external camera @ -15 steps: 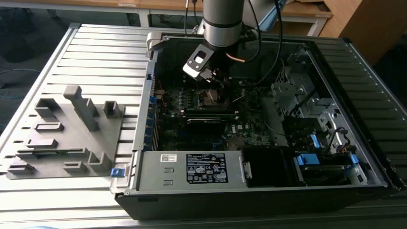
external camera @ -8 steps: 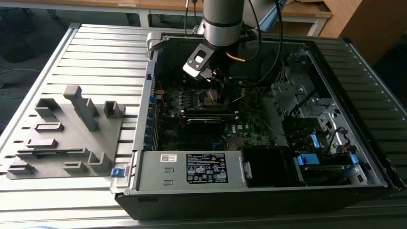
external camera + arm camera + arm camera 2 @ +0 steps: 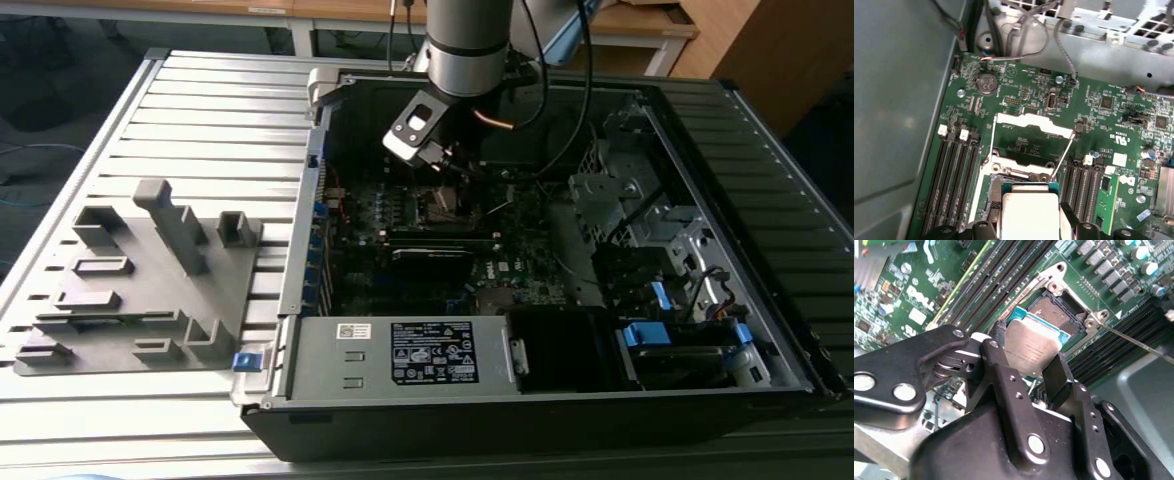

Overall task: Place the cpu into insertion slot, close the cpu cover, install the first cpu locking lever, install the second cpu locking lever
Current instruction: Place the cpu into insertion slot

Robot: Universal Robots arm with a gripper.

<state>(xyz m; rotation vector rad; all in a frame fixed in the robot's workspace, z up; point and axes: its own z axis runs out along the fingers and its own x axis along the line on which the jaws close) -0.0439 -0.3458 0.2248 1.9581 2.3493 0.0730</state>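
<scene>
My claw [image 3: 1026,352] pinches the cpu [image 3: 1034,340] by opposite edges. Insertion slot [image 3: 1061,310] lies just past its leading edge, mid-frame in exterior view. The cpu cover [image 3: 1029,120] is flipped open.

In the second wrist view the pincer [image 3: 1028,354] clamps the cpu [image 3: 1036,337], and its fingers [image 3: 1056,375] cover two opposite edges of the chip. The tilted cpu hides part of the insertion slot [image 3: 1060,312]. In the first wrist view the picture's edge cuts off the cpu. In the exterior view the picture's edge cuts off the arm [image 3: 467,45], and the slot's detail is too small to tell.
</scene>
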